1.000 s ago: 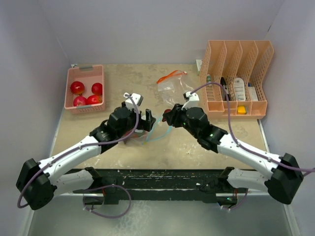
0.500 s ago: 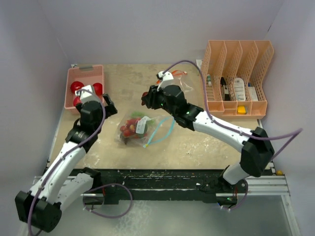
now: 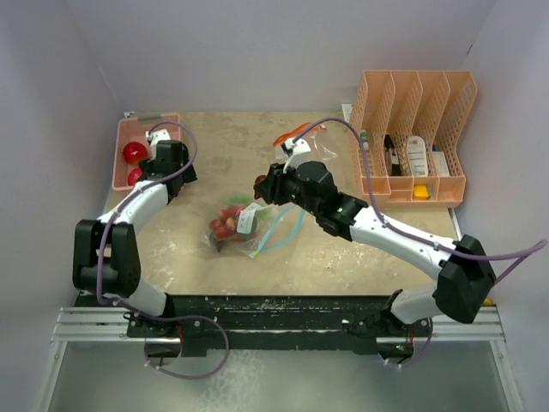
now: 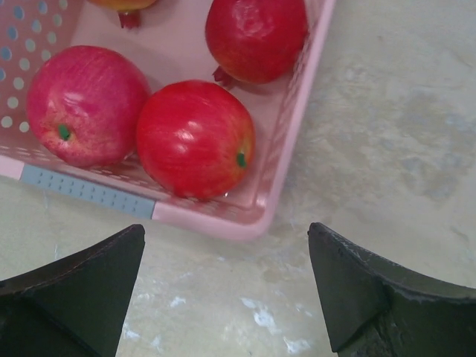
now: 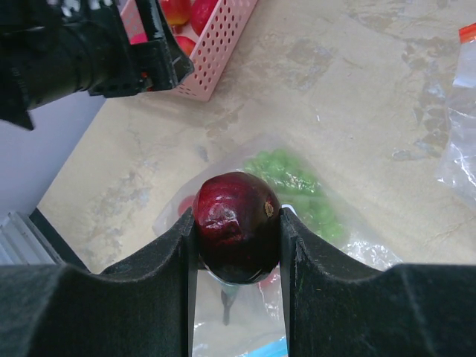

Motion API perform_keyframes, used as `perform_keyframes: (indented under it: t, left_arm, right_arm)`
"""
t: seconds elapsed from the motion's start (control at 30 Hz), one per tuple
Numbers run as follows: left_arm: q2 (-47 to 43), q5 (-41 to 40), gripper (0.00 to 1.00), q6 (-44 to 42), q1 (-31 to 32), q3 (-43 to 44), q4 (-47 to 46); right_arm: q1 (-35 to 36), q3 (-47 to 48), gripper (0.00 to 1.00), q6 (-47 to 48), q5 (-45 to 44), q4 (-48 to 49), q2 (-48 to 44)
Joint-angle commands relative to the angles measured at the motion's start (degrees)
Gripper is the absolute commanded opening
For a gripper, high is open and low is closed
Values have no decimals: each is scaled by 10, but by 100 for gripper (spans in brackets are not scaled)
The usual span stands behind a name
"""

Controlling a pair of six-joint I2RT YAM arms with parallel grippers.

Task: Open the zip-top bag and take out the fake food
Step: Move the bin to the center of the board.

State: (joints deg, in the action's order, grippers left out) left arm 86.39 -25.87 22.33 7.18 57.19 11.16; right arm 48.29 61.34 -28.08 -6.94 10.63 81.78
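The clear zip-top bag [image 3: 236,225] lies mid-table with red fake food and a cluster of green pieces [image 5: 294,182] still inside. My right gripper [image 3: 262,187] hangs well above the bag. In the right wrist view this gripper [image 5: 236,216] is shut on a dark red round fruit [image 5: 236,230]. My left gripper [image 3: 171,167] is at the near right corner of the pink basket [image 3: 146,124]. Seen from the left wrist, that gripper [image 4: 226,232] is open over bare table with nothing between its fingers. Red apples [image 4: 195,137] lie in the basket [image 4: 223,219].
A second clear bag with an orange zip [image 3: 300,142] lies at the back centre. A peach divided organizer [image 3: 412,137] with small items stands at the back right. White walls close in the table on three sides.
My left arm has swung from the bag across to the pink basket, and its jaws stay wide. The right gripper has lifted off the bag, moved back-left, and now holds the dark red fruit over it.
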Motion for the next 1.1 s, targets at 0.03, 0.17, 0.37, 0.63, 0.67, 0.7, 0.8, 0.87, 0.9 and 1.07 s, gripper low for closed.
perform_keyframes:
  t: [0.03,0.17,0.37,0.63,0.67,0.7,0.8,0.87,0.9,1.07]
  left_arm:
    - [71,52,91,-1,-24,42,-58]
    - [113,73,85,-4,-24,53,-78]
    - [129,97,56,-2,-23,51,-94]
    - [70,96,79,-16,-16,69,-90]
    - [73,97,82,-19,-16,82,-84]
    - [80,97,84,-21,-16,96,-76]
    - [115,94,88,-23,-19,142,-55]
    - [145,99,88,-22,-21,170,-47]
    - [163,102,88,-21,-23,184,-41]
    - [229,114,67,-3,-23,219,-39]
  right_arm:
    - [-6,-17,8,2,-18,0,-43]
    - [-7,-32,7,2,-27,-3,-70]
    - [-13,-66,7,1,-32,-7,-83]
    - [-16,-61,7,-1,-25,-5,-71]
    - [-16,-60,7,-1,-24,-5,-69]
    - [-16,-58,7,-1,-24,-6,-67]
    - [-17,-52,7,1,-24,-12,-65]
    - [-19,-46,7,3,-25,-21,-65]
    - [-20,-44,7,4,-26,-25,-65]
    - [-25,-26,7,6,-28,-45,-77]
